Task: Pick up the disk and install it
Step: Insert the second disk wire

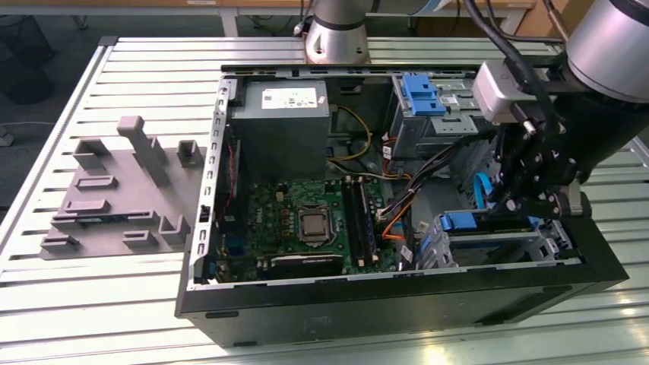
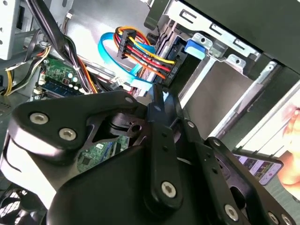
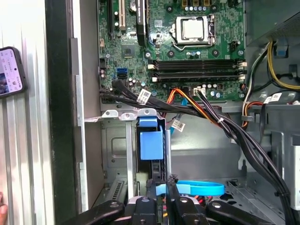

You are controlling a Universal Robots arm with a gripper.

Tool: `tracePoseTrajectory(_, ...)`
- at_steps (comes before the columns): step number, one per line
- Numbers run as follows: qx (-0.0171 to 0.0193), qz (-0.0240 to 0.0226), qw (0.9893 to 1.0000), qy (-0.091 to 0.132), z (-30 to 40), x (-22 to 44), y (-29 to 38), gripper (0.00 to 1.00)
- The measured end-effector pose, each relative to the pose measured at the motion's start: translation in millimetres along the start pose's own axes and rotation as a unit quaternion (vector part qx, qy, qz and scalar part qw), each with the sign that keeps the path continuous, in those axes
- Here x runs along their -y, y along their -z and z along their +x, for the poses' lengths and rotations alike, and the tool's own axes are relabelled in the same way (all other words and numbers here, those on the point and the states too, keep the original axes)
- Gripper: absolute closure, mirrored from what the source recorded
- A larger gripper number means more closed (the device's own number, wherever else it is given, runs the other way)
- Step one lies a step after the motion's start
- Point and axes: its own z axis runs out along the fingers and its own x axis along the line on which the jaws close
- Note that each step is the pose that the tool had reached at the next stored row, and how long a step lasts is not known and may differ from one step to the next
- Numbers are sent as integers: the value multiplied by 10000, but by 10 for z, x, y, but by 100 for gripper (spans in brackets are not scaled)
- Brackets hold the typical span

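The gripper (image 1: 522,204) is nearly closed and holds nothing, hanging over the metal bay (image 1: 497,247). That bay sits at the near corner of the computer case (image 1: 406,304), on the exterior view's right.

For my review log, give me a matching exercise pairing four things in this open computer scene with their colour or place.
Things:
1. flat cable
2. grey moulded tray
3. power supply box
4. gripper

Descriptions:
A. on the table, outside the case, at the exterior view's left
B. blue
C. over the drive bay at the exterior view's right
D. grey, white sticker on top

Pairs: 1-B, 2-A, 3-D, 4-C
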Motion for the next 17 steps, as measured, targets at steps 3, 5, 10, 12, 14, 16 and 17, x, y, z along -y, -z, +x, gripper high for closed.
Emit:
tracePoseTrajectory(3,1,-4,10000,0,0,0,14,78)
tracePoseTrajectory(5,0,-4,10000,0,-1,0,13,85)
tracePoseTrajectory(10,0,-4,10000,0,6,0,-42,89)
tracePoseTrajectory(12,1,-4,10000,0,7,0,-56,89)
tracePoseTrajectory(14,2,-4,10000,0,7,0,-63,89)
tracePoseTrajectory(16,7,-4,10000,0,7,0,-72,89)
tracePoseTrajectory(17,11,-5,10000,0,8,-1,-76,89)
